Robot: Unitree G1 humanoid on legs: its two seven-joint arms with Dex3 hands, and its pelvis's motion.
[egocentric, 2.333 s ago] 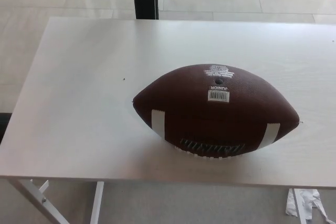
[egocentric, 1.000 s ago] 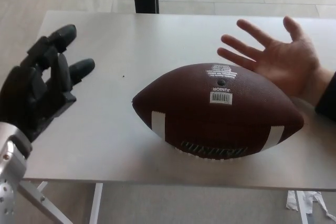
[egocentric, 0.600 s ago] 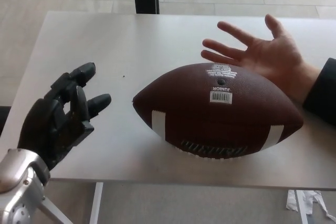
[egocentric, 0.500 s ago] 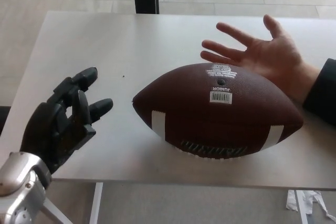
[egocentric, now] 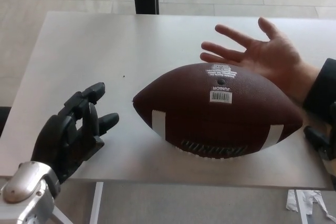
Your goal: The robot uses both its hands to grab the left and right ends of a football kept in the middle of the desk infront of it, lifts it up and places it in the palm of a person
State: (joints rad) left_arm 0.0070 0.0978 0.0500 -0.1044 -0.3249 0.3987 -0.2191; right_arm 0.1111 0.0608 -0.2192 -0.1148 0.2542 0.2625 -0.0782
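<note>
The football [egocentric: 218,111] lies on the table [egocentric: 79,51], its long axis left to right, just to the right of the empty, spread left robot hand [egocentric: 71,135], which is farther from the ball than the barely visible right robot hand [egocentric: 321,142], whose fingers I cannot judge.

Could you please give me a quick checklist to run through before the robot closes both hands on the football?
1. Football lying free on the desk, both ends uncovered: ok.
2. Left hand open, fingers apart, facing the ball's left end: ok.
3. Left hand touching the left end: not ok, a gap remains.
4. Right hand in place at the right end: cannot tell, only a dark sliver shows at the picture's right edge.
5. Person's hand open, palm up, behind the ball: ok.
6. Person's hand clear of the ball: cannot tell, its fingers sit very near the top.
</note>
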